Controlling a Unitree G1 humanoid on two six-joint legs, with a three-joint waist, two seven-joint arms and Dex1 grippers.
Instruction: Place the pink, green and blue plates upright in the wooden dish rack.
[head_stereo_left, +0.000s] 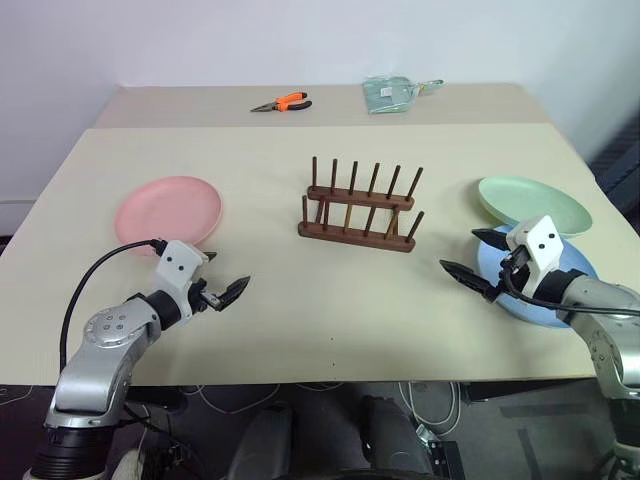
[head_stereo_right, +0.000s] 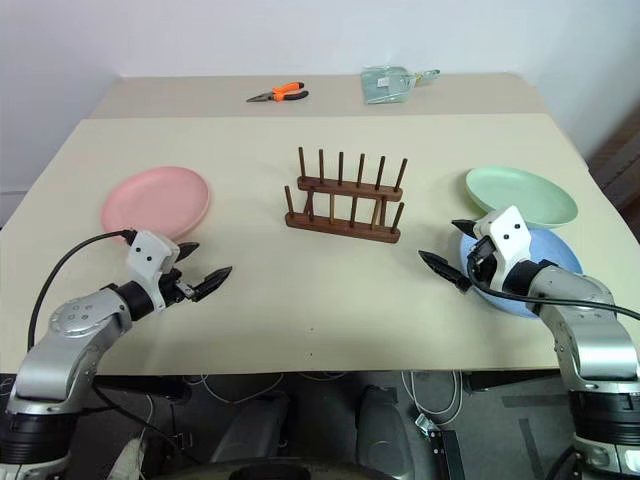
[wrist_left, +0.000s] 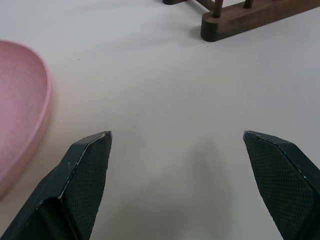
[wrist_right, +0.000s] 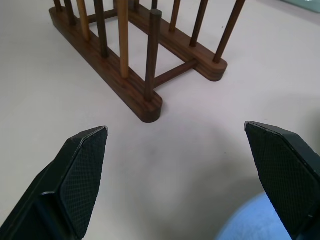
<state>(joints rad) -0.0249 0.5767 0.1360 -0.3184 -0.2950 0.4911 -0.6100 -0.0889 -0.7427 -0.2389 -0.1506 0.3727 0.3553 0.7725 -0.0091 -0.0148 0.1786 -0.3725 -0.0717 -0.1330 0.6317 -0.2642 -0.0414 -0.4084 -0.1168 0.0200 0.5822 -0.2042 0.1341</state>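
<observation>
The pink plate (head_stereo_left: 168, 210) lies flat on the table's left side. My left gripper (head_stereo_left: 228, 272) hovers open just in front of it and to its right, with nothing between its fingers. The wooden dish rack (head_stereo_left: 360, 210) stands empty in the middle. On the right the green plate (head_stereo_left: 533, 203) lies flat, and the blue plate (head_stereo_left: 520, 308) lies in front of it, near the table's edge. My right gripper (head_stereo_left: 459, 249) is open over the blue plate's left rim, pointing toward the rack (wrist_right: 135, 75). The left wrist view shows the pink plate's rim (wrist_left: 20, 100) beside one finger.
Orange-handled pliers (head_stereo_left: 283, 102) and a clear plastic bag (head_stereo_left: 393, 93) lie on a second table (head_stereo_left: 180, 105) butted against the far edge. Bare tabletop (head_stereo_left: 340, 300) stretches between the two grippers in front of the rack.
</observation>
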